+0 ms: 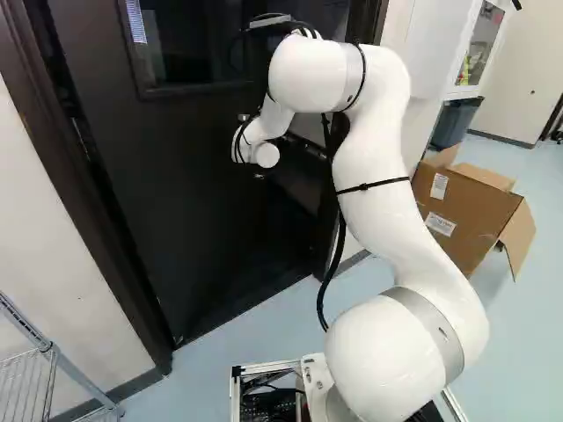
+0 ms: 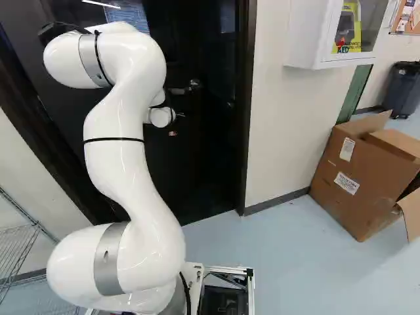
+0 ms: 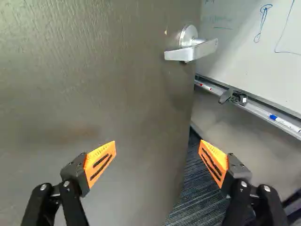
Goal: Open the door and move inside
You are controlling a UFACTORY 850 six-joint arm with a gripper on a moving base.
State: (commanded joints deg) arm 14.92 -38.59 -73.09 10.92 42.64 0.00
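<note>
Where the door edge (image 3: 187,113) stops, carpet (image 3: 200,195) shows through the gap; the pincer (image 3: 157,153) stands wide.

Large dark flat door with inset window (image 1: 185,198), upright, standing ajar, left of the middle in the left base view; silver metal lever handle on round rose (image 3: 190,49), mounted near the door's free edge, below window level.
</note>
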